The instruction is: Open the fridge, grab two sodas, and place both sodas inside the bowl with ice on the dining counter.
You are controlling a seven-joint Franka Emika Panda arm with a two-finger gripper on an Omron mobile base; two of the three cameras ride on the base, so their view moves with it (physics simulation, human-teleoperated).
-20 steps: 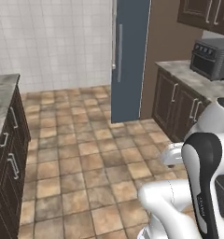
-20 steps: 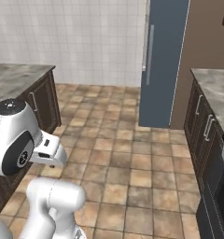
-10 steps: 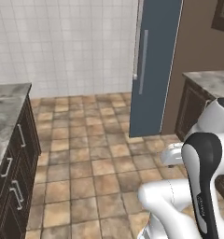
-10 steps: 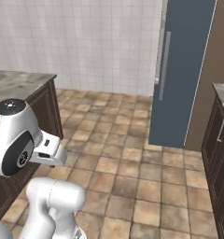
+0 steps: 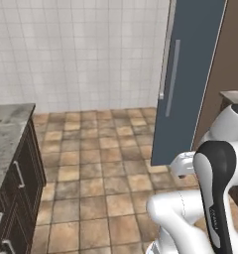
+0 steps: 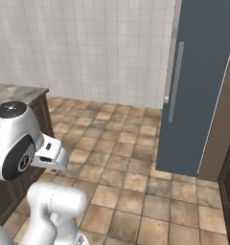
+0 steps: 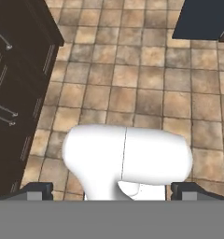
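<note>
Fridge: the fridge (image 5: 190, 84) stands upright at the right of both base views, against the white tiled wall (image 5: 81, 49); slate-blue door closed, flush.
Handle: a long grey vertical handle (image 5: 173, 77) runs down the door face, untouched.
Fridge foot: its dark lower corner (image 7: 202, 18) shows at the top right of the hand view, on the floor.
Gripper: the gripper (image 7: 112, 190) points down at the floor, fingertips (image 7: 39, 189) set wide apart, nothing between them; well apart from the fridge.
Floor: brown tiled floor (image 5: 101, 173) between fridge and cabinets.
Cabinets: dark cabinet (image 5: 14, 198) with a marbled top at the left, possibly the dining counter; cannot confirm.
</note>
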